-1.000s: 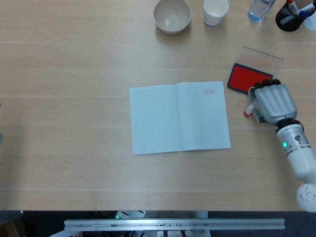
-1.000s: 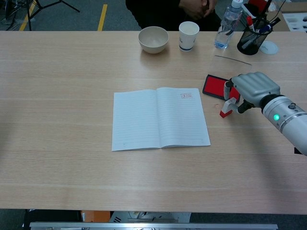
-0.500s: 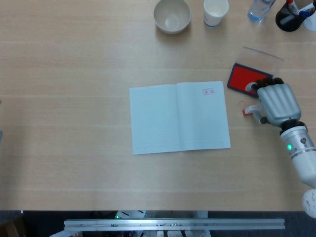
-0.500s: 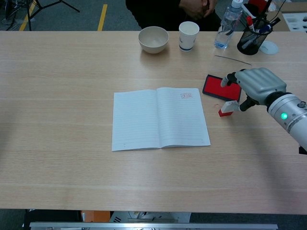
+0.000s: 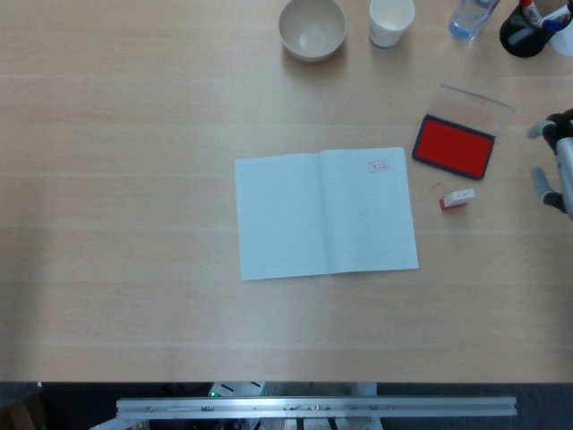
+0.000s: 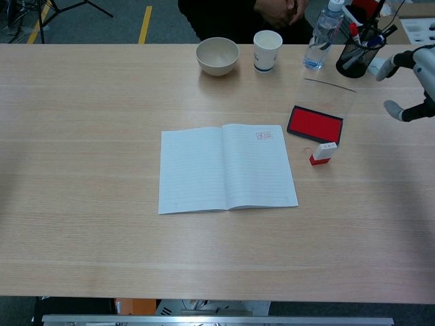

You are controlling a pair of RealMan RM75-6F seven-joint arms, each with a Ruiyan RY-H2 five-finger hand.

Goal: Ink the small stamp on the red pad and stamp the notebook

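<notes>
Right hand (image 6: 414,81) sits at the far right edge of both views with its fingers spread and nothing held, well apart from the small white-and-red stamp (image 6: 323,153), which stands upright on the light wooden table (image 6: 102,102) to the left of the hand. That stamp rests just in front of the open red ink pad in a dark case (image 6: 314,123) and just right of the open white lined notebook (image 6: 225,167), whose right page carries a small red imprint (image 6: 264,135) near its top. Left hand appears in neither view.
</notes>
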